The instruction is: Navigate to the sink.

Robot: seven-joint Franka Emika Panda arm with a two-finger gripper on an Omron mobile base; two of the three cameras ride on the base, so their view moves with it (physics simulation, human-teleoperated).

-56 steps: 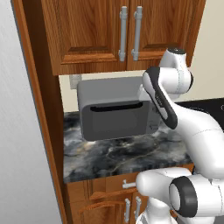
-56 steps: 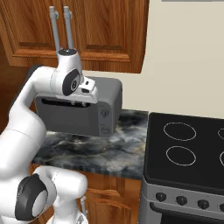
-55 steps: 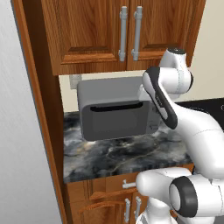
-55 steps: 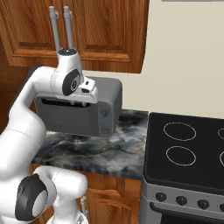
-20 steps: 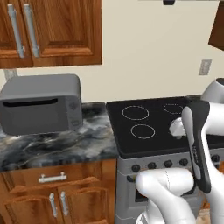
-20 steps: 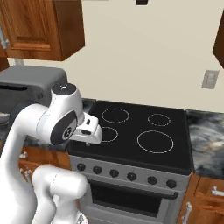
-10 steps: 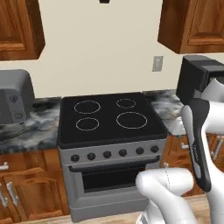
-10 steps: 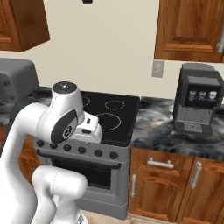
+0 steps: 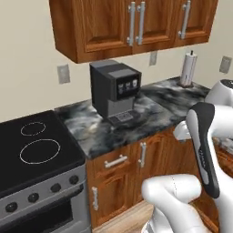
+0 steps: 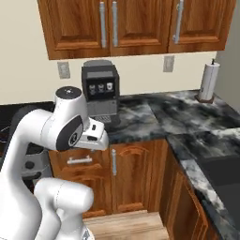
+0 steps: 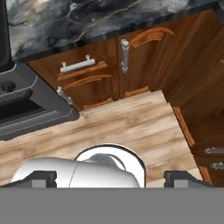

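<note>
The worktop [image 10: 154,119] looks like polished marble, dark grey veined with white. The cabinets [image 9: 132,25] are reddish-brown wood with a soft sheen, and their handles [image 10: 114,161] are brushed metal. The sink [image 10: 225,180] is matt black. The stove [image 9: 32,152] has a smooth, glassy black top. The coffee machine [image 9: 113,91] seems dark matt plastic. The paper towel roll [image 10: 208,79] is white paper. The floor [image 11: 109,127] is pale wooden planks.

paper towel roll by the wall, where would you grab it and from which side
Grip the paper towel roll around its middle, coming in level from the open counter side, away from the wall. It stands upright on a holder, so its round sides are free; the top has a protruding post.
</note>
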